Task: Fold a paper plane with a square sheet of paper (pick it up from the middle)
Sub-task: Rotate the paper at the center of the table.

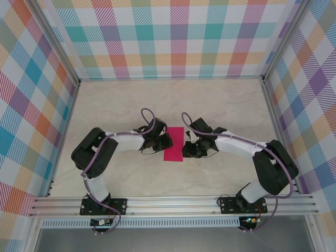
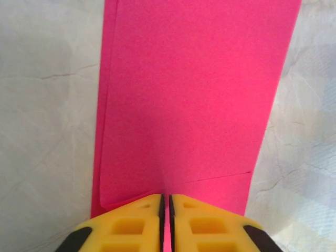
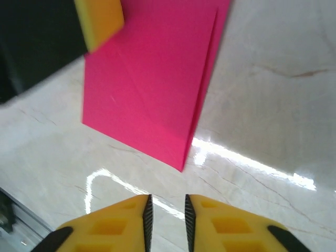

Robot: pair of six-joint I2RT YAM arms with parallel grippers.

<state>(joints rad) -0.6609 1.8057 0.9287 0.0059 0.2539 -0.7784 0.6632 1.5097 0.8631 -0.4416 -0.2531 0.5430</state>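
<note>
The square sheet of paper [image 1: 173,143] lies on the table folded into a narrow magenta-pink rectangle, with my two grippers at its sides. In the left wrist view the sheet [image 2: 194,94] runs away from the fingers, a fold line crossing near them. My left gripper [image 2: 166,202] rests over the sheet's left part, about midway along its length. Its jaws are all but together, and pink shows in the hairline slit. At the sheet's left side is the left gripper [image 1: 167,140]. My right gripper [image 3: 167,202] is open and empty, hovering over bare table just short of the sheet's [image 3: 152,79] corner. It [image 1: 185,149] sits at the paper's right edge.
The pale marble-look tabletop [image 1: 220,105] is walled by plaid panels [image 1: 173,37] at the back and both sides. A metal rail [image 1: 173,203] runs along the near edge by the arm bases. A yellow finger [image 3: 102,21] of the left gripper shows in the right wrist view.
</note>
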